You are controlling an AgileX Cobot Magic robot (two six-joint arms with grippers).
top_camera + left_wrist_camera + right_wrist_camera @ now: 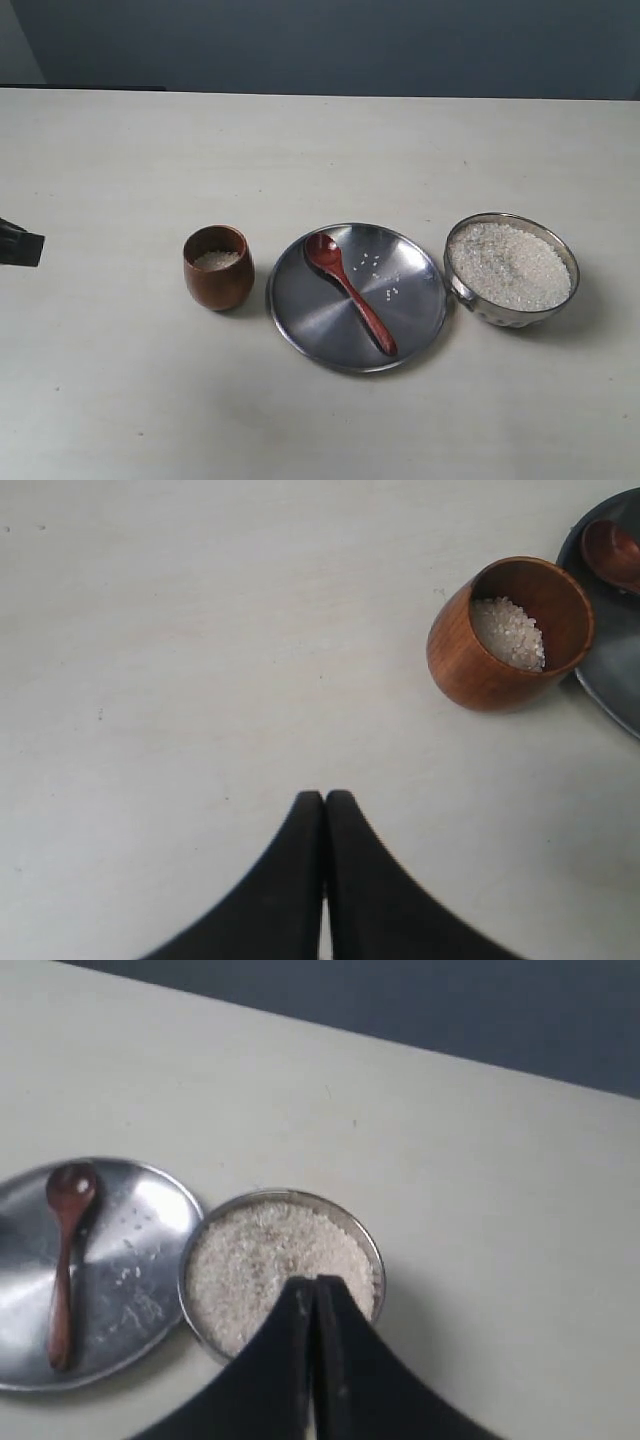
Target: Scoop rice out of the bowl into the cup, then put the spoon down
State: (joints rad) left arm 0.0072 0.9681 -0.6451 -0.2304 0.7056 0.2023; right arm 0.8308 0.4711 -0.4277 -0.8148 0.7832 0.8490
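The steel bowl [566,292] at the right is heaped with rice [508,264]. Left of centre stands the brown wooden cup [217,268] with a little rice [509,632] inside. Between them the wooden spoon [350,289] lies on a flat steel plate [310,310], scoop toward the back, free of either gripper. My left gripper [325,798] is shut and empty, over bare table well short of the cup [510,635]; in the exterior view only a dark part of it [20,243] shows at the left edge. My right gripper [316,1282] is shut and empty, its tips in front of the bowl [281,1270].
A few loose rice grains [380,275] lie on the plate beside the spoon. The pale table [320,150] runs back to a dark wall. The plate [140,1260] sits close against the bowl in the right wrist view.
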